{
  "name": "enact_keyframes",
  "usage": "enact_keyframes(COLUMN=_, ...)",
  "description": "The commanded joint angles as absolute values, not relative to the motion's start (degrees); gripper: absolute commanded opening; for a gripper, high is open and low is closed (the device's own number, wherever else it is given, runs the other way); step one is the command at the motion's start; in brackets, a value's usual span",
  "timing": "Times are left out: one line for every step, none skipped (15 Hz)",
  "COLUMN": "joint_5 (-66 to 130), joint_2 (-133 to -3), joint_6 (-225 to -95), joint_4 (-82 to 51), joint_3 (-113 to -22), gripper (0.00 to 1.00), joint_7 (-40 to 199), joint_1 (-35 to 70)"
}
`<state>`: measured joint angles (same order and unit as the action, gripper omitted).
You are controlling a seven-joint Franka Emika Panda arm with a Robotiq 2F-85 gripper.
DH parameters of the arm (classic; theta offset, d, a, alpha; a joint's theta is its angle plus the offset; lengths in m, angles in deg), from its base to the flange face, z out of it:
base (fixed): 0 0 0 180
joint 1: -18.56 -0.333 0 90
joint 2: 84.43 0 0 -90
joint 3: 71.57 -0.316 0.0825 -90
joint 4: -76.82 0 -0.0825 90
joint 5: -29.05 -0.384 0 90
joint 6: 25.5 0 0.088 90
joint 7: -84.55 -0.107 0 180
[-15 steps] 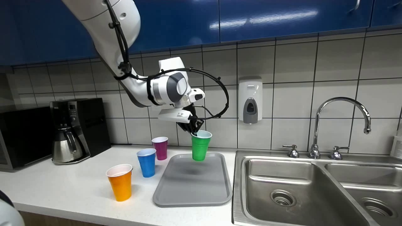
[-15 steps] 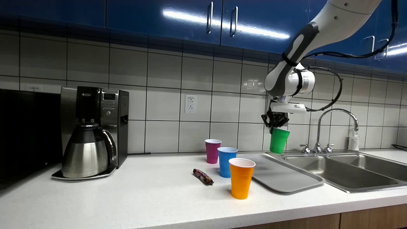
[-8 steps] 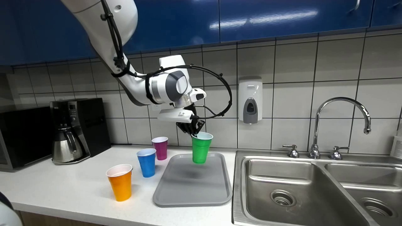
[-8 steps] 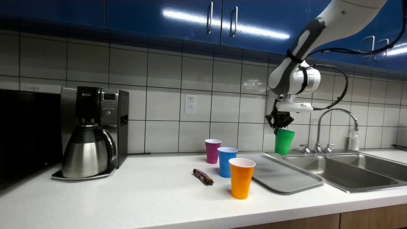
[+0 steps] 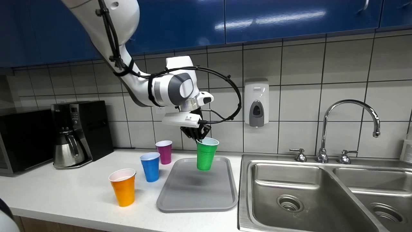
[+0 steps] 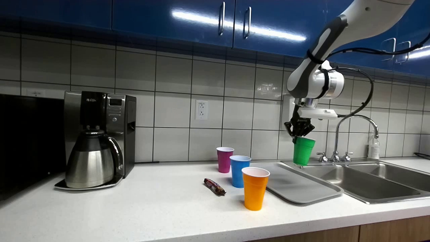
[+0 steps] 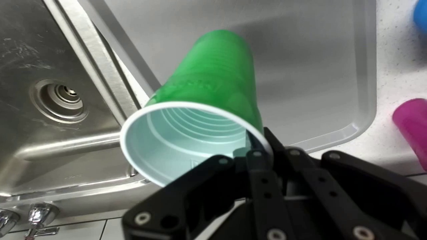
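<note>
Holding the green cup [image 5: 206, 156] by its rim, over the tray [image 5: 196, 199]

Gripped in the hand [image 7: 261, 143], clamped narrow across the rim from inside and outside; hung below and to the sink [image 5: 283, 180] side of the hand, with long axis near upright, tipped slightly sinkward at the mouth, apparently clear of the tray at the base. Flanked, away from the sink, by the magenta cup [image 5: 165, 154], blue cup [image 5: 151, 169] and orange cup [image 5: 124, 193], set on the surface [image 6: 134, 215], with a wrapped bar [image 6: 215, 187] near in an exterior view. Compared with half a second ago: at about the same height, shifted a little toward the faucet [image 6: 336, 143] in an exterior view
</note>
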<state>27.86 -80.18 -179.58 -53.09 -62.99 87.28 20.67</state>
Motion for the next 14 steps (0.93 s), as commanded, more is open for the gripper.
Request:
enact_keyframes(joint_5=25.02, joint_2=-83.50, joint_6=-177.76, joint_4=-55.62, joint_3=-64.36, gripper=0.01, joint_7=92.54, joint_1=22.79)
enact_keyframes(joint_5=24.58, joint_2=-83.81, joint_6=-177.73, joint_4=-56.00, joint_3=-64.30, gripper=0.01, joint_7=93.35, joint_1=22.90)
enact_keyframes(joint_5=24.25, joint_2=-84.19, joint_6=-177.69, joint_4=-56.43, joint_3=-64.23, gripper=0.01, joint_7=94.20, joint_1=23.00)
enact_keyframes(joint_5=24.01, joint_2=-84.62, joint_6=-177.40, joint_4=-56.85, joint_3=-64.19, gripper=0.01, joint_7=95.03, joint_1=23.08)
enact_keyframes(joint_5=23.90, joint_2=-84.95, joint_6=-177.15, joint_4=-57.20, joint_3=-64.14, gripper=0.01, joint_7=95.81, joint_1=23.17)
enact_keyframes(joint_5=23.89, joint_2=-85.35, joint_6=-176.85, joint_4=-57.58, joint_3=-64.08, gripper=0.01, joint_7=96.52, joint_1=23.22)
enact_keyframes(joint_5=23.92, joint_2=-85.84, joint_6=-176.59, joint_4=-58.05, joint_3=-64.01, gripper=0.01, joint_7=97.18, joint_1=23.27)
enact_keyframes(joint_5=24.10, joint_2=-86.30, joint_6=-176.40, joint_4=-58.48, joint_3=-63.94, gripper=0.01, joint_7=97.66, joint_1=23.28)
enact_keyframes(joint_5=24.19, joint_2=-86.90, joint_6=-176.13, joint_4=-59.02, joint_3=-63.90, gripper=0.01, joint_7=98.30, joint_1=23.26)
enact_keyframes(joint_5=24.24, joint_2=-87.39, joint_6=-175.91, joint_4=-59.47, joint_3=-63.85, gripper=0.01, joint_7=98.81, joint_1=23.22)
enact_keyframes(joint_5=24.46, joint_2=-88.06, joint_6=-175.77, joint_4=-60.10, joint_3=-63.83, gripper=0.01, joint_7=99.14, joint_1=23.11)
enact_keyframes(joint_5=24.51, joint_2=-88.58, joint_6=-175.64, joint_4=-60.63, joint_3=-63.79, gripper=0.01, joint_7=99.67, joint_1=23.03)
enact_keyframes(joint_5=24.64, joint_2=-89.15, joint_6=-175.42, joint_4=-61.21, joint_3=-63.77, gripper=0.01, joint_7=100.08, joint_1=22.93)
enact_keyframes(joint_5=24.69, joint_2=-89.69, joint_6=-175.26, joint_4=-61.75, joint_3=-63.72, gripper=0.01, joint_7=100.43, joint_1=22.84)
